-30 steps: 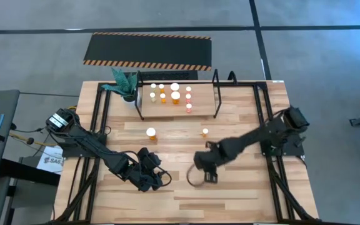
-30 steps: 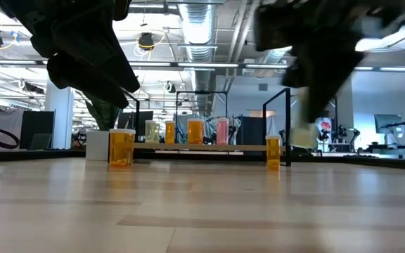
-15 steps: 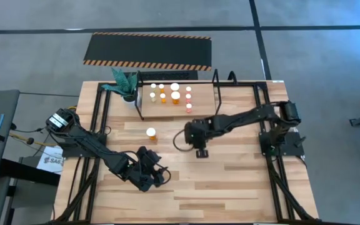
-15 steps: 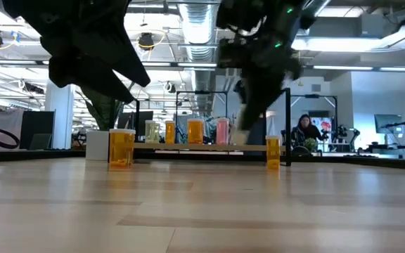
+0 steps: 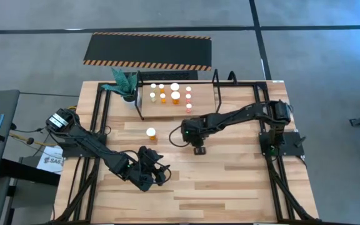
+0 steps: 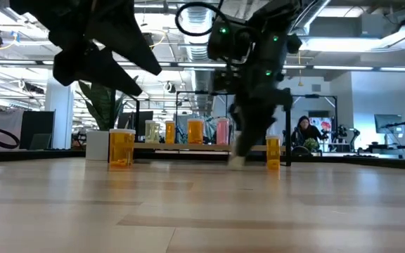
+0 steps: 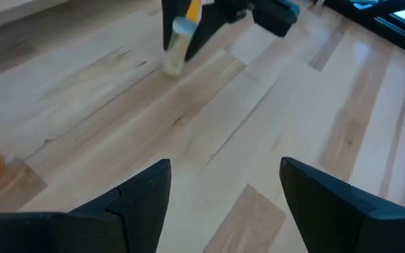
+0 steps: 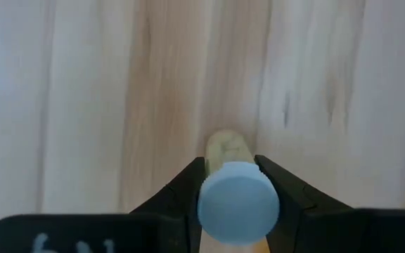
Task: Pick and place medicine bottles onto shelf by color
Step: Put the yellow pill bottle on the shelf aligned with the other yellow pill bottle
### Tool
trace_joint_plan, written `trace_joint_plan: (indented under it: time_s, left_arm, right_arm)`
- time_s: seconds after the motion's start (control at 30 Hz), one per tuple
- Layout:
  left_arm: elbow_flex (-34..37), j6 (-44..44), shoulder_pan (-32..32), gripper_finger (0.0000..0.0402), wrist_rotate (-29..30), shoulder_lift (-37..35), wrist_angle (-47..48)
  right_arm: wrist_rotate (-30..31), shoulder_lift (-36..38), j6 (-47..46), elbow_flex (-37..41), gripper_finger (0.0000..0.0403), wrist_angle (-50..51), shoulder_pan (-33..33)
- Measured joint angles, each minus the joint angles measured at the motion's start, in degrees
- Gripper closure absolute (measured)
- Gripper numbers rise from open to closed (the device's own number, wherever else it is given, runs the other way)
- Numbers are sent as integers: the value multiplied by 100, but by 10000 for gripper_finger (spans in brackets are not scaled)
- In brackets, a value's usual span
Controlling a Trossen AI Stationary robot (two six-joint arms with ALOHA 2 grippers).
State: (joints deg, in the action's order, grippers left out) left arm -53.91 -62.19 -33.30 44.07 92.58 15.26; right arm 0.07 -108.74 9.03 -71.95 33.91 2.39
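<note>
My right fingers (image 8: 232, 184) are pinching a small round-capped bottle (image 8: 236, 200) (pale yellow plastic), holding it above the blond wooden bench (image 5: 230, 181) just in front of the shelf (image 5: 202, 107). My left fingers (image 7: 223, 193) are hanging spread over bare planks nearer the front.

Even, bright overhead light on my table (image 5: 230, 181) in the high view; shadows under my arms soft, barely there. Cool bluish glare on the floor at 1–2 o'clock. Low view: backlit by ceiling strip lights (image 6: 343, 43) at 12–2 o'clock, so my arms read as near-black shapes w/ blurred edges; tabletop close to the lens is out of focus, w/ pale sheen. Left wrist view: my fingers (image 7: 143, 200) dark and soft at 6 o'clock, wood bright, bottle (image 7: 178, 43) at 11 o'clock smeared. Right wrist view: washed-out, wood grain blurred; cap (image 8: 238, 212) at 6 o'clock close and fuzzy.
</note>
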Motion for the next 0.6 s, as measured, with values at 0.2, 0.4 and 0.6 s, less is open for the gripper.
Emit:
trace_joint_plan:
  time_s: [0.2, 0.4, 0.6]
  left_arm:
    - [-2, 27, 2, 147, -9, 0, -152]
    - [-2, 42, 2, 147, -12, 0, -169]
    - [-2, 45, 2, 147, -13, 0, -172]
  right_arm:
    - [-14, -16, 6, -6, 274, 115, -63]
    - [-8, -29, 5, 1, 274, 110, -147]
    - [-6, -29, 3, 1, 271, 112, -227]
